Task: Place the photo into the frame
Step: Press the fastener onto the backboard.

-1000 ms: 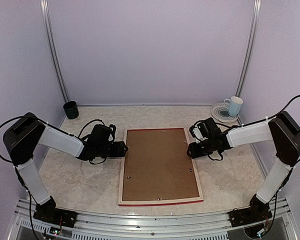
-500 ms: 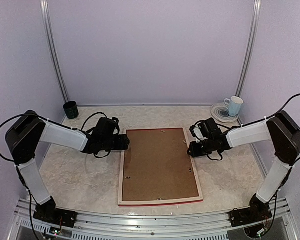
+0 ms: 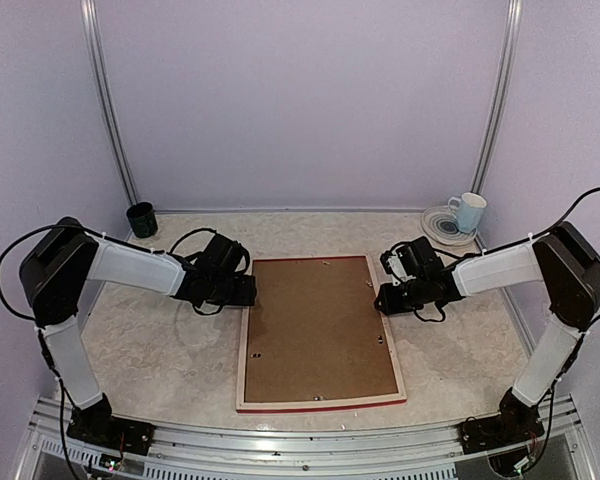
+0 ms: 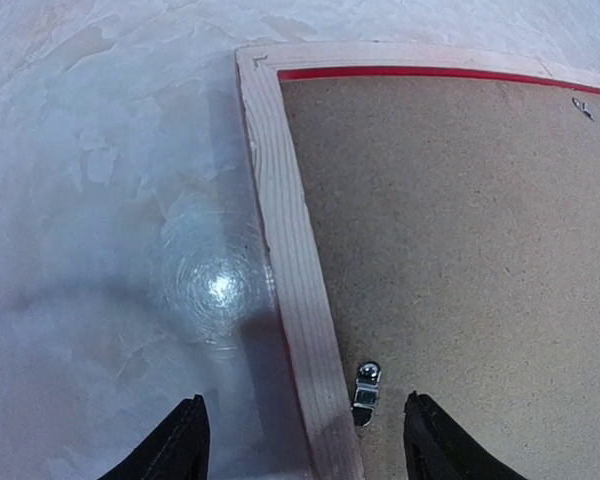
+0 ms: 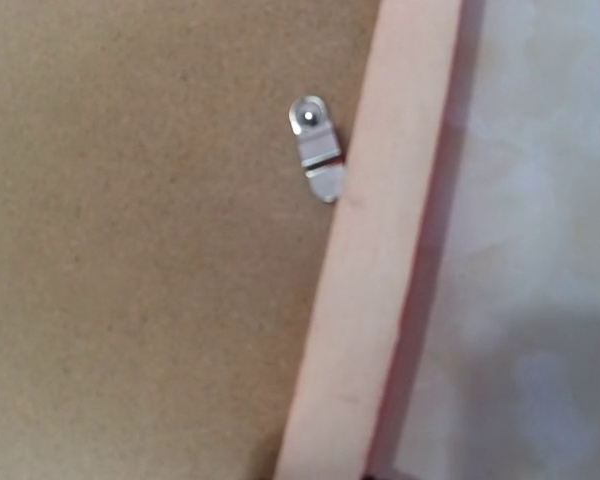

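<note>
The top view looks down from the near side; each wrist view peers close down at an opposite long rail of the red-edged, pale-wood rectangular frame (image 3: pixel 245 340) (image 4: pixel 295 270) (image 5: pixel 380 270).

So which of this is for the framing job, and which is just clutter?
Job:
- frame, face down
- backing board
- clips
- photo: not in view

Lying about:
- dark cup
- mug
- plate

Swung away from the near edge and slightly rightward with the left gripper (image 3: pixel 251 291), now over the far part of the left rail of the frame (image 4: pixel 290 250), astride a metal clip (image 4: pixel 366 392); jaws drawn in a little.
</note>
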{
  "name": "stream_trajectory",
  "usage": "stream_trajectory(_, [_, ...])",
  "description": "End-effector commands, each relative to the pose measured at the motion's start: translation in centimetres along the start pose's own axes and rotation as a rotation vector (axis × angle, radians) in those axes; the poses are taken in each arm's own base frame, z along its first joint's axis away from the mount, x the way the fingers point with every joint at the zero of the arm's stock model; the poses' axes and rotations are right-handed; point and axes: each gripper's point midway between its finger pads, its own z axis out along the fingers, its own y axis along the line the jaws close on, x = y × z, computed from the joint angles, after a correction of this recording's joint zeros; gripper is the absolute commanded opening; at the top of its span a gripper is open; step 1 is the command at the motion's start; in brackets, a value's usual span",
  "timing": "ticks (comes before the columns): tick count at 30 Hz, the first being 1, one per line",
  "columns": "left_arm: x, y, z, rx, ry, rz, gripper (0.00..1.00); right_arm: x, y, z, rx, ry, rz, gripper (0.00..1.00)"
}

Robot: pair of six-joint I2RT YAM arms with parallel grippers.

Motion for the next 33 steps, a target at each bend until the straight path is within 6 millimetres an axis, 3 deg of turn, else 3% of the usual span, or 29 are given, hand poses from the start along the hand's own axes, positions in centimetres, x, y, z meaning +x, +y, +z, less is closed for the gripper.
stream_trajectory(1, [1.2,0.2,0.5,-0.018,0.054,0.025,0.63,0.9,-0.1,0.2,-0.014,0.023,0.012,0.26])
stream_trajectory(16, [1.6,0.5,1.8,-0.051,0.093,0.055,0.58,1.0,0.0,0.4,-0.020,0.025,0.015,0.27])
stream_trajectory(33, [2.5,1.1,2.6,-0.080,0.121,0.045,0.38,1.2,0.2,0.7,-0.035,0.037,0.011,0.27])
